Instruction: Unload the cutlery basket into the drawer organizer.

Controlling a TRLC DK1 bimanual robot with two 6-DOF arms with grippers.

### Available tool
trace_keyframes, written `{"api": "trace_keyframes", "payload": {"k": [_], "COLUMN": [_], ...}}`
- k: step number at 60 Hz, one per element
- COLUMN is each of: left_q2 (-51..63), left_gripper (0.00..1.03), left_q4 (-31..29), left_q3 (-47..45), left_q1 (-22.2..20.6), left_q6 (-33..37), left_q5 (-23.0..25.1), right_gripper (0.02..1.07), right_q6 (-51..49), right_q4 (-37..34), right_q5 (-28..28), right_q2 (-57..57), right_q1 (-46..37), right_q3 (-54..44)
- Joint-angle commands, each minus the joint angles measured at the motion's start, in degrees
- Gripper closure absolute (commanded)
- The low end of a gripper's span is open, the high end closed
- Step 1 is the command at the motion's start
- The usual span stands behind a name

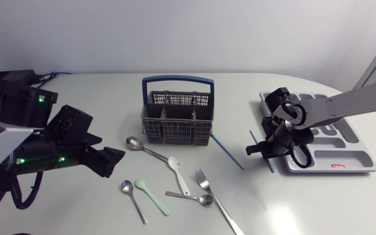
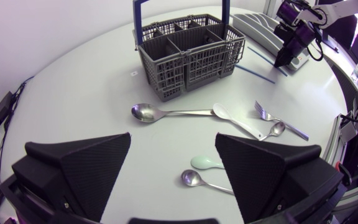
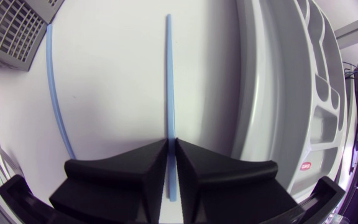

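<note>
Fitter: Grip on the blue stick first: where does the right gripper have it?

Checker: Roughly mid-length, going by the head view, where a stretch shows on either side of the fingers. They press on it from two sides, nearly meeting. The stick is just beside the drawer organizer, alongside its rim.

Fitter: How will it handle?

Checker: It is probably very light, thin and stiff, since it runs dead straight (plastic by the look, though that is a guess). It looks smooth and narrow, so it could twist or slide between the pads. A hold near the middle keeps it balanced.

Fitter: And its twin?

Checker: The second blue stick lies flat on the table between the cutlery basket and the held one, one end near the basket's corner. It sits so low that a pinch across its width from above looks the only way in.

Fitter: Left gripper?

Checker: It is spread wide with nothing in it, above the table near the large spoon. The metal pieces should be heavier, rigid and slick, so the narrow handle is the place to take hold
</note>
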Motion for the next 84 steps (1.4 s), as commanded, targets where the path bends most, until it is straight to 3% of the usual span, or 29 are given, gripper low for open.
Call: {"api": "trace_keyframes", "payload": {"k": [1,17,27,34,43,52,67,71,73,74,78,81,84], "left_q2": [0.60,0.51,0.60,0.69,0.69,0.86,2.62,2.97,3.67,4.64,6.31,6.84,7.37], "left_gripper": [0.08,0.08,0.08,0.08,0.08,0.08,0.08,0.08,0.08,0.08,0.08,0.08,0.08], "left_q4": [0.53,0.80,0.97,1.15,1.50,2.55,4.84,7.39,8.35,9.06,10.73,11.78,12.57], "left_q3": [0.17,-0.10,-0.10,-0.27,-0.54,-1.06,-1.94,-2.64,-2.82,-2.82,-2.73,-2.73,-2.56], "left_q1": [-0.47,-1.35,-1.70,-1.88,-2.49,-3.46,-6.80,-8.73,-9.79,-11.02,-13.13,-14.53,-15.85], "left_q6": [0.83,0.74,0.74,0.74,0.74,0.83,1.71,3.29,3.82,4.52,5.31,6.01,6.28], "left_q5": [-0.41,-0.41,-0.41,-0.50,-0.50,-0.67,-2.34,-2.43,-3.05,-4.01,-5.77,-6.30,-6.82], "right_gripper": [1.00,1.01,1.01,1.01,1.01,1.00,0.98,0.83,0.72,0.60,0.43,0.35,0.33], "right_q6": [1.47,-0.46,-0.38,-1.61,-3.72,-5.12,-6.27,-6.53,-6.53,-6.70,-7.14,-8.20,-9.17], "right_q4": [0.24,2.52,-1.79,-4.69,-4.69,-0.12,3.75,4.01,4.01,4.01,4.19,4.28,4.63], "right_q5": [-0.40,-1.80,-3.21,-4.61,-6.37,-6.64,-6.72,-6.72,-6.72,-6.72,-6.72,-7.16,-8.04], "right_q2": [1.77,-7.55,-16.87,-20.38,-16.69,-7.64,0.01,0.10,-0.43,-1.31,-3.68,-6.49,-10.10], "right_q1": [0.87,2.54,1.84,-3.87,-11.70,-17.14,-19.43,-19.43,-19.34,-19.34,-18.73,-17.32,-15.12], "right_q3": [-1.65,-6.58,-5.70,-1.83,2.48,4.41,5.20,5.11,4.94,4.59,3.53,1.95,-0.25]}}
